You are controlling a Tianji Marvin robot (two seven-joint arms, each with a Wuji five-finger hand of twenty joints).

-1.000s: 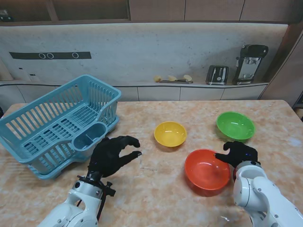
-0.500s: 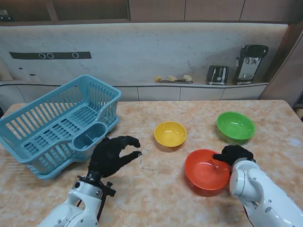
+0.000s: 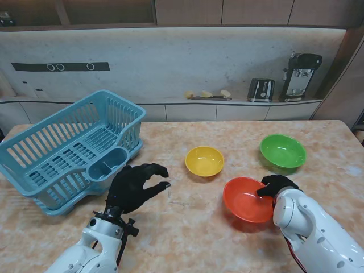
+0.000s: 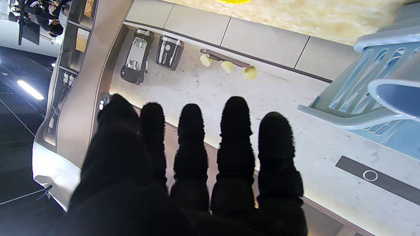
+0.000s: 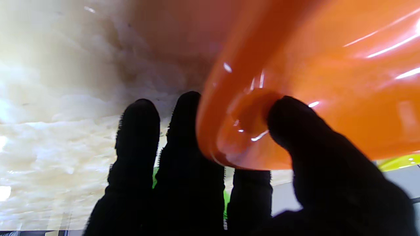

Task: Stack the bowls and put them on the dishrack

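Note:
My right hand (image 3: 276, 185) is shut on the right rim of the orange bowl (image 3: 247, 199); the bowl is tilted and lifted slightly off the table. In the right wrist view the thumb (image 5: 295, 124) presses inside the orange bowl (image 5: 311, 82) and the other fingers are outside its rim. A yellow bowl (image 3: 205, 160) sits mid-table and a green bowl (image 3: 282, 151) farther right. The blue dishrack (image 3: 68, 149) stands at the left. My left hand (image 3: 133, 185) hovers open beside the rack's near corner, holding nothing; its fingers (image 4: 234, 131) are spread.
The rack's cutlery cup (image 3: 108, 164) lies just beyond my left hand. A toaster (image 3: 261, 90) and a coffee machine (image 3: 301, 75) stand on the back counter, off the table. Bare marble table (image 3: 187, 227) lies between my two arms.
My right hand closed on the orange bowl's rim and tipped it up, shifting it slightly away from me. The left hand has not moved.

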